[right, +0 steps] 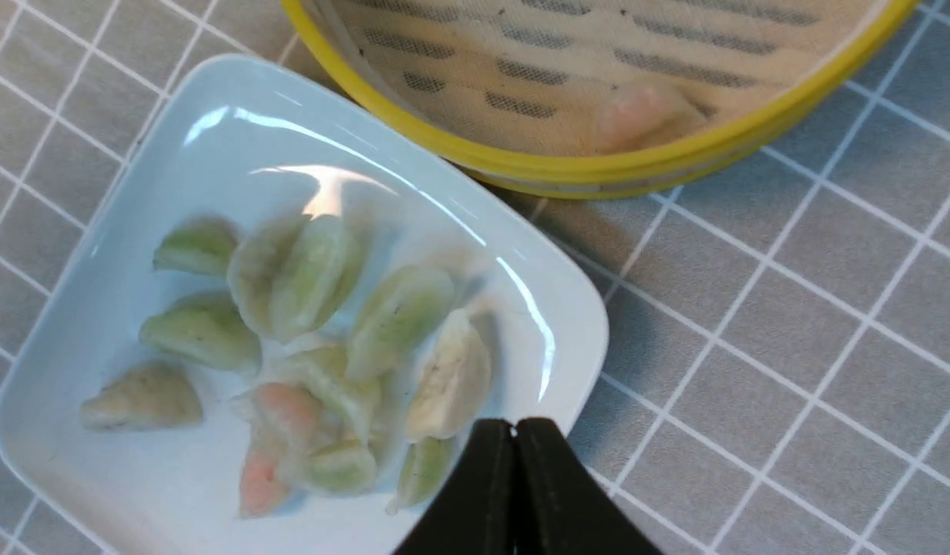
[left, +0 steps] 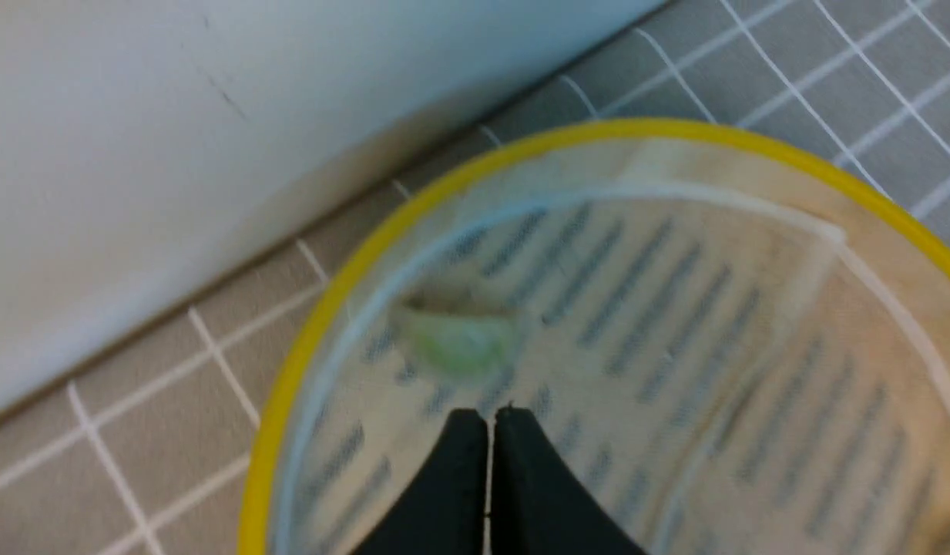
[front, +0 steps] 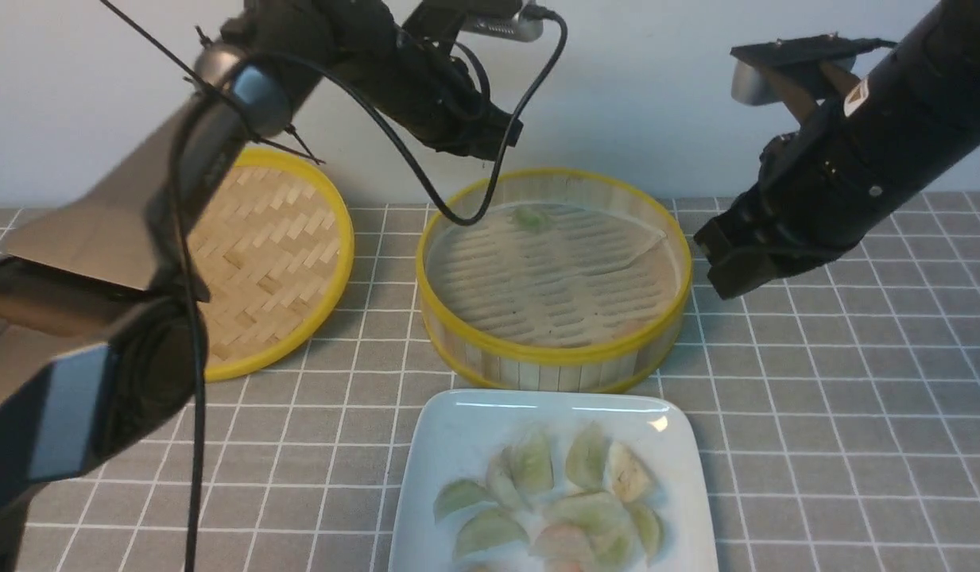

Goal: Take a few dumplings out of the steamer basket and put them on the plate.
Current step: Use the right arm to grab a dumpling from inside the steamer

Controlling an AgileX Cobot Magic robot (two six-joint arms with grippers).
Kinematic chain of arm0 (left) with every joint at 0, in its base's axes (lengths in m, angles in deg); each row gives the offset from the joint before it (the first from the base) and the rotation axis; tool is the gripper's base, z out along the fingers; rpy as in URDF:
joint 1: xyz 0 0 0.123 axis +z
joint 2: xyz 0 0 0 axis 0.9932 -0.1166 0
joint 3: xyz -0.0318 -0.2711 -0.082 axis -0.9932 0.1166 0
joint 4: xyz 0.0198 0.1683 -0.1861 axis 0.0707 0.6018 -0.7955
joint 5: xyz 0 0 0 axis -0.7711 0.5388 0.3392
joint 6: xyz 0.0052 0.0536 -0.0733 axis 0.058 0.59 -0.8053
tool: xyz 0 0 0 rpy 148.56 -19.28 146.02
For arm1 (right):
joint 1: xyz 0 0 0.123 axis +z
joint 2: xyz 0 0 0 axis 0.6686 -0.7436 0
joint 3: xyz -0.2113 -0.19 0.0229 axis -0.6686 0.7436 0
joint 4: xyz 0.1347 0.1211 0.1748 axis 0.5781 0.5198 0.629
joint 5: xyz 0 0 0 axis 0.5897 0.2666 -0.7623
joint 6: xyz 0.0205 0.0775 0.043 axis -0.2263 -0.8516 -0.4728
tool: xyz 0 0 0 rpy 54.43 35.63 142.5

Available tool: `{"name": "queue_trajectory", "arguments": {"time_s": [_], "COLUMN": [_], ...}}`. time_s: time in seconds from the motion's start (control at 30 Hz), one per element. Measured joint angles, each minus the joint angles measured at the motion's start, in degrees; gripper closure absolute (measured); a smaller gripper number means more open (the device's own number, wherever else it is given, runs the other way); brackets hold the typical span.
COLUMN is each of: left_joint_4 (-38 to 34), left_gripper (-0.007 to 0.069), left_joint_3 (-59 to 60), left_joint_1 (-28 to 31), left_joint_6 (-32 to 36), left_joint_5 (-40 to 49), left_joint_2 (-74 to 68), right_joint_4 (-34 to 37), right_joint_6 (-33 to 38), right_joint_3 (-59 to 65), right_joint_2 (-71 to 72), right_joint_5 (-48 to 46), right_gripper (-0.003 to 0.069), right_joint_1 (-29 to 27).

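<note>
The left gripper (left: 490, 418) and right gripper (right: 515, 426) are seen clenched, empty. The plate (front: 458, 421) is cut off below; the green dumpling (left: 459, 347) in the steamer basket (left: 320, 317) is blurred.

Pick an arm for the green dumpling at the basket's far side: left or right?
Left. The left hand hangs over the basket, shut, just short of the green dumpling. The right hand, also shut, sits outside the basket, nearer the plate. Either must open first.
</note>
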Motion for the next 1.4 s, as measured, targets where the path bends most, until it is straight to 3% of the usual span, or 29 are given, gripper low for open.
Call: {"name": "queue_trajectory", "arguments": {"time_s": [0.23,0.6,0.7,1.07,1.23,1.4], "left_joint_4": [-4.4,-7.4,-8.6,-9.6,-9.8,-9.4], "left_gripper": [0.0629,0.0591,0.0540,0.0229,0.0197,0.0195], "left_joint_3": [-5.1,-5.3,-5.3,-5.3,-5.3,-5.4], "left_joint_1": [0.1,0.1,0.1,0.1,0.0,-0.2], "left_joint_6": [1.2,15.5,18.0,29.1,30.6,27.7], "left_joint_5": [-3.2,-6.3,-6.8,-9.0,-9.0,-8.6], "left_joint_2": [-8.0,-11.8,-12.7,-12.8,-12.8,-13.9], "right_joint_4": [-0.1,-0.7,-2.5,-5.5,-5.6,-5.6], "right_joint_6": [-0.1,-0.1,-0.2,-2.4,-2.7,-3.0], "right_joint_3": [0.0,0.1,0.1,0.1,0.1,0.1], "right_joint_2": [0.8,0.8,0.8,0.8,1.1,1.1], "right_joint_5": [0.2,-0.7,-1.1,-1.3,-1.3,-1.4], "right_gripper": [0.0672,0.0672,0.0672,0.0672,0.0672,0.0673], "right_joint_1": [0.0,0.0,0.0,0.0,0.0,0.0]}}
